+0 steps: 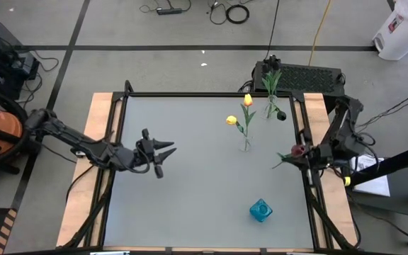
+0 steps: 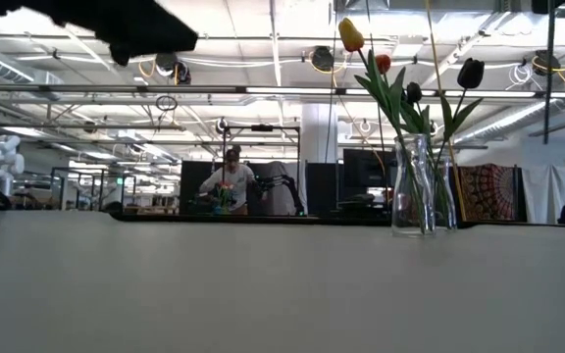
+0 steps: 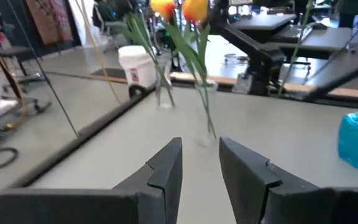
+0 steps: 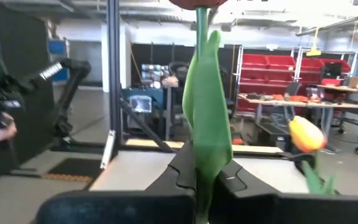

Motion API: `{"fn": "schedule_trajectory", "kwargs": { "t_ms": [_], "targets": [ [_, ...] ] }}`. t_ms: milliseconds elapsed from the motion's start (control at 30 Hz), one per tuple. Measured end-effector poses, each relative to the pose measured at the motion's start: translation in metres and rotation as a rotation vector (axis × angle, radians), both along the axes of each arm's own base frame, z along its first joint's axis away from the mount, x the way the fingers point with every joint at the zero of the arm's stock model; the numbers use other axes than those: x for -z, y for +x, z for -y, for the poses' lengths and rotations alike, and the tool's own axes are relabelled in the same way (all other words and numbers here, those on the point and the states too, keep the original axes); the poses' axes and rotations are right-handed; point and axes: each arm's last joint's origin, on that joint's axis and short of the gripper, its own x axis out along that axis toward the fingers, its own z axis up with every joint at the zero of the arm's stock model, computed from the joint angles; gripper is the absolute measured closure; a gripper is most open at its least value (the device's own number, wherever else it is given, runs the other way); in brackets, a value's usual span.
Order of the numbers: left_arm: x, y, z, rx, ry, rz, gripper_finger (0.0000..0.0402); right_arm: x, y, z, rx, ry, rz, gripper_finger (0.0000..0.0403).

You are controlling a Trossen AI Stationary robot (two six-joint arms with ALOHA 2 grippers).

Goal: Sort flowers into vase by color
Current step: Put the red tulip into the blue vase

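Observation:
A pinkish red tulip (image 1: 297, 150) hangs at the table's right edge, and my right gripper (image 1: 305, 154) is shut on it. Left of it, a clear vase (image 1: 246, 145) stands on the table holding two yellow tulips (image 1: 247, 100). A second clear vase (image 1: 270, 110), farther back, holds dark tulips (image 1: 280, 115). A small blue vase (image 1: 261, 210) stands near the front right. My left gripper (image 1: 163, 152) hovers open over the table's left half, pointing at the vases, with nothing between its fingers (image 3: 166, 168). My right gripper pinches the pinkish red tulip's green stem and leaf (image 4: 207, 149) between its two fingers, below the bud. The fingers come about level from the table's right and lie across the stem. The flower is lifted clear of the table, with its leaves (image 1: 283, 159) pointing toward the table's left.
A black frame rail (image 1: 190, 93) runs round the grey tabletop, with wooden strips (image 1: 94, 142) outside it. A black device (image 1: 299, 74) sits behind the far right corner. The middle and near left of the table (image 1: 190, 198) are bare.

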Motion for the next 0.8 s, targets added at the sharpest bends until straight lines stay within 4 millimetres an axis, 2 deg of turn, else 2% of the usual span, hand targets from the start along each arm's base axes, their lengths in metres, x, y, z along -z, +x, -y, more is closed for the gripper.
{"fn": "schedule_trajectory", "kwargs": {
  "t_ms": [133,267,433,800],
  "targets": [
    [0.015,-0.005,0.004,0.011,-0.060,-0.002,0.0288,0.004,0.002,-0.004,-0.029,0.065,0.023,0.0402],
    [0.024,-0.010,0.009,0.033,-0.112,0.018,0.0288,-0.002,0.004,-0.010,-0.121,0.117,0.072,0.0402],
    [0.023,-0.012,0.015,0.062,-0.141,0.042,0.0288,-0.009,0.007,-0.020,-0.211,0.154,0.143,0.0402],
    [0.021,-0.014,0.021,0.093,-0.151,0.059,0.0288,-0.006,0.020,-0.041,-0.229,0.228,0.142,0.0402]
  ]
}}
